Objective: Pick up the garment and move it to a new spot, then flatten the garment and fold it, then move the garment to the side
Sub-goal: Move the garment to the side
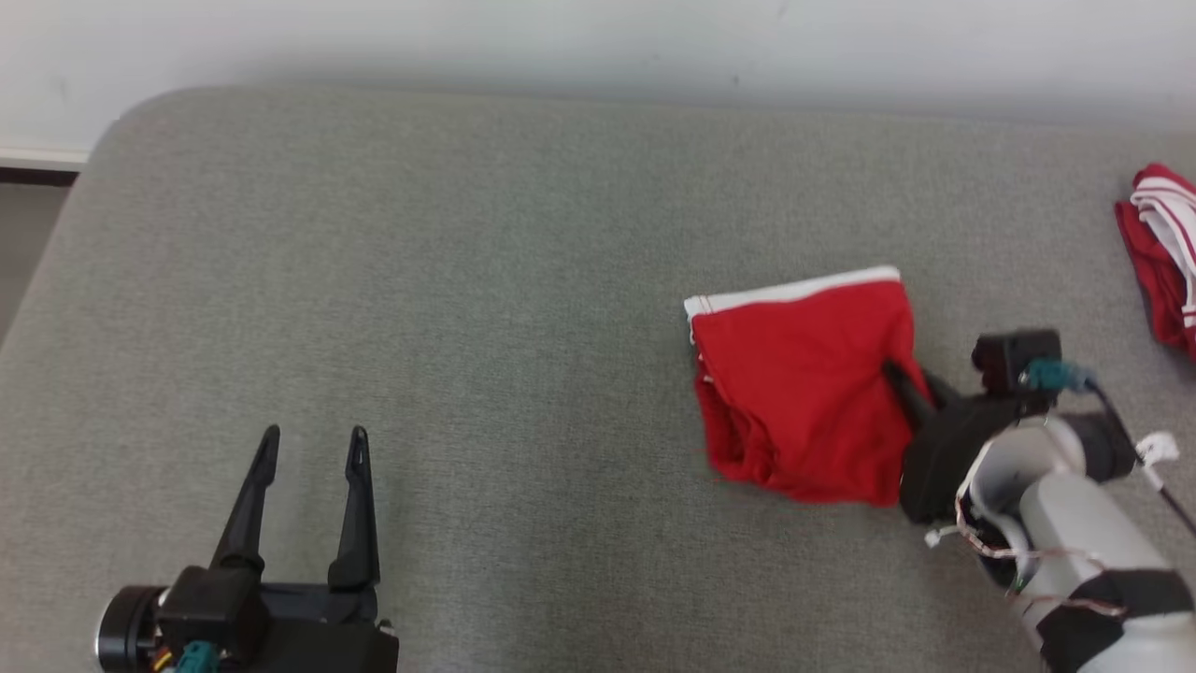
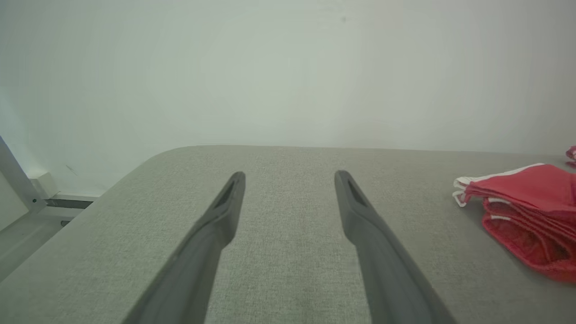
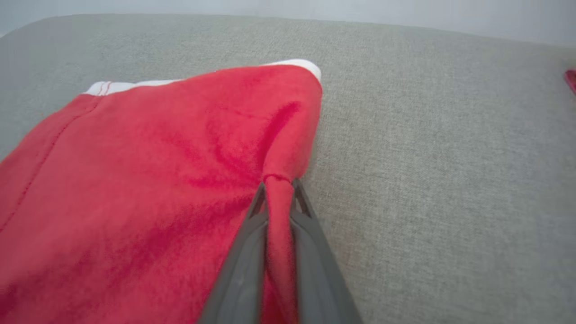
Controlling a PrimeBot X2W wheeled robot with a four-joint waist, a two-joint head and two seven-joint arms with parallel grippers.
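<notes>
Head view: the red garment [image 1: 804,393] lies folded on the grey padded surface [image 1: 467,280], right of centre, with its white waistband along the far edge. Stacked layers of cloth show at its left and near edges.

Right gripper [image 1: 895,376]: enters from the lower right and meets the right edge of the garment. Its fingers are drawn close together. In the right wrist view a narrow ridge of red fabric is pinched between the two fingers, and a crease runs from the fingertips up toward the waistband corner. The rest of the garment spreads to the left of the fingers in that view and rests on the surface.

Left gripper [image 1: 313,439]: positioned at the lower left, well apart from the garment. Its fingers are spread with a clear gap and nothing is between them. In the left wrist view the fingers point across bare grey surface, and the garment lies at the right edge of that view with its folded layers facing the camera.

Second red-and-white garment [image 1: 1163,252]: bunched at the right edge of the head view, apart from the first.

Pale wall [image 1: 561,37]: stands behind the far edge of the surface
</notes>
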